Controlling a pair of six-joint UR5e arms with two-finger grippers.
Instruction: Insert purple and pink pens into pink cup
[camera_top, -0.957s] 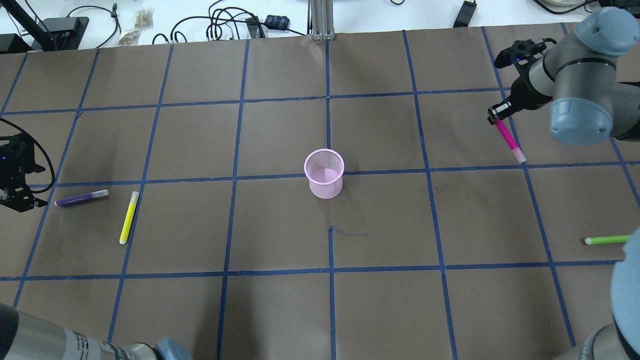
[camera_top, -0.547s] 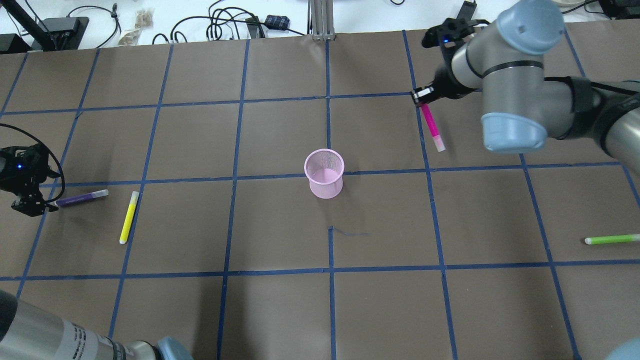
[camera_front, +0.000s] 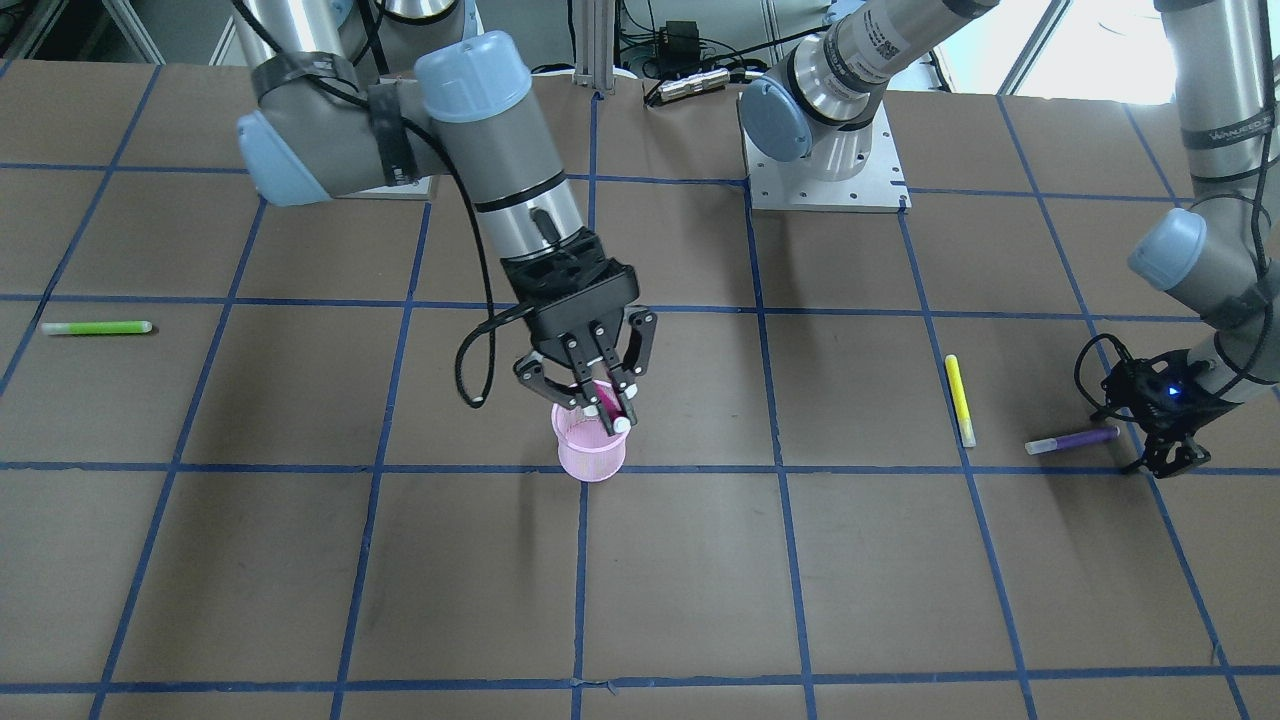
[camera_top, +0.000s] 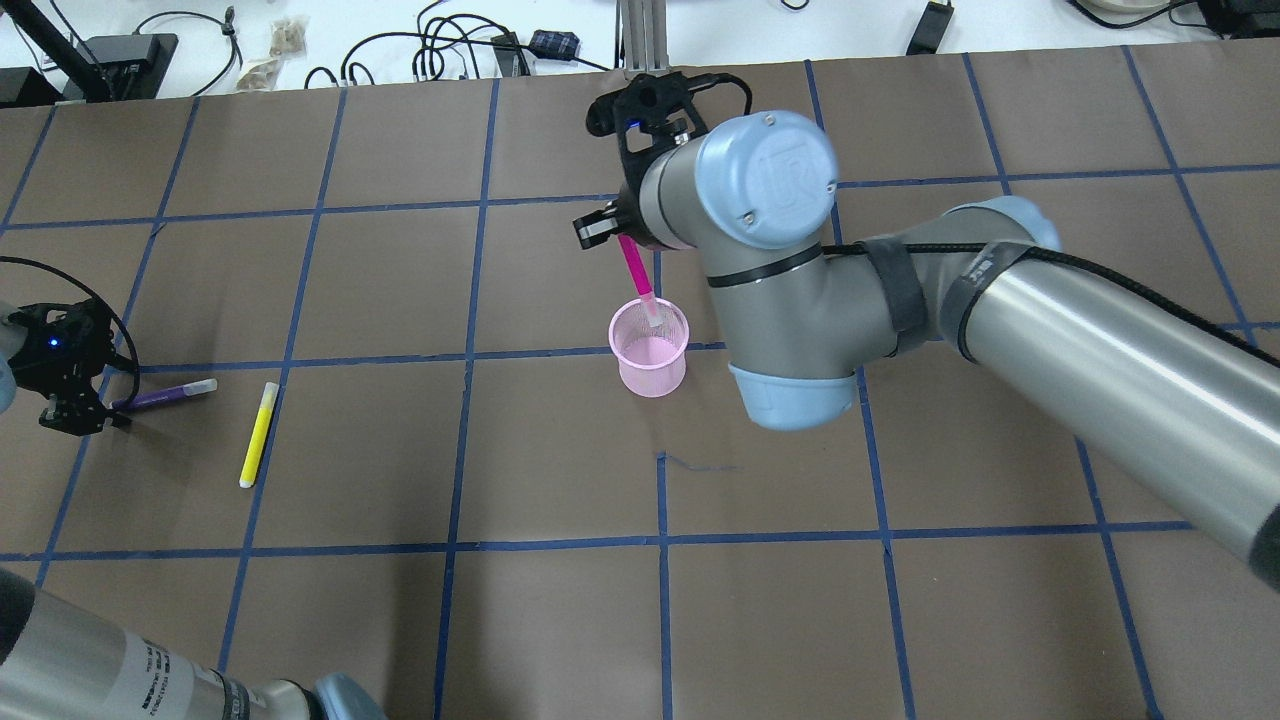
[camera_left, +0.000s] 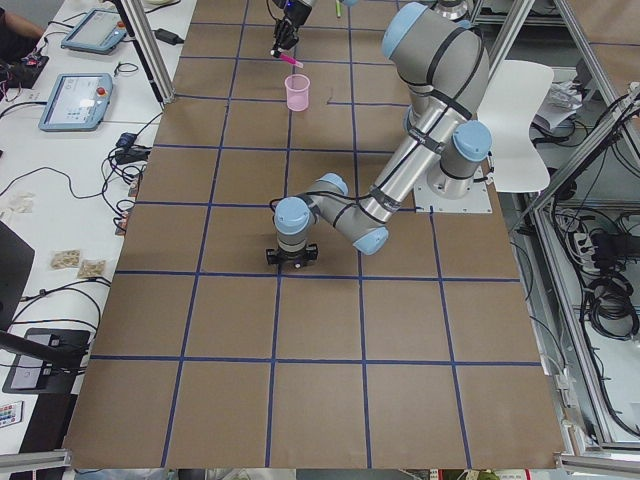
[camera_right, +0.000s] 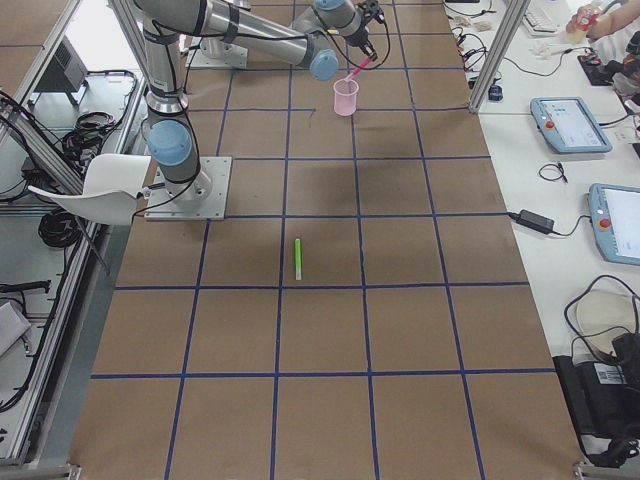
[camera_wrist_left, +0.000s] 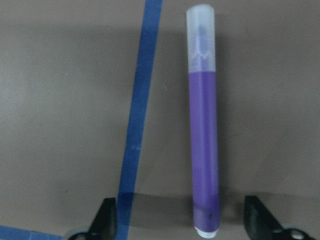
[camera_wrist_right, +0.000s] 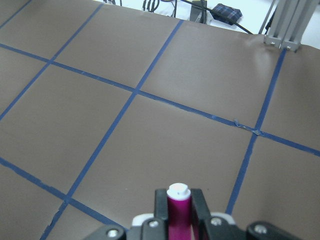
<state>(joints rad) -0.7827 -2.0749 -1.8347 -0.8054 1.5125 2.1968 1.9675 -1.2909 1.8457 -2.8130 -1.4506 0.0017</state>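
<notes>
Plainly, UR logo (camera_top: 775, 178) on arm (camera_top: 1050, 300); right gripper (camera_top: 620, 236) clamps pink pen (camera_top: 634, 268); left gripper (camera_wrist_left: 181, 222) spread.

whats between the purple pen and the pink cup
In the overhead view, only the yellow pen lies between the purple pen and the pink cup, close to the purple one; the rest is taped brown paper.

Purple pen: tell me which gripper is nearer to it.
Left. The left gripper is open astride the end of the purple pen; the right gripper is far off, holding the pink pen over the pink cup.
</notes>
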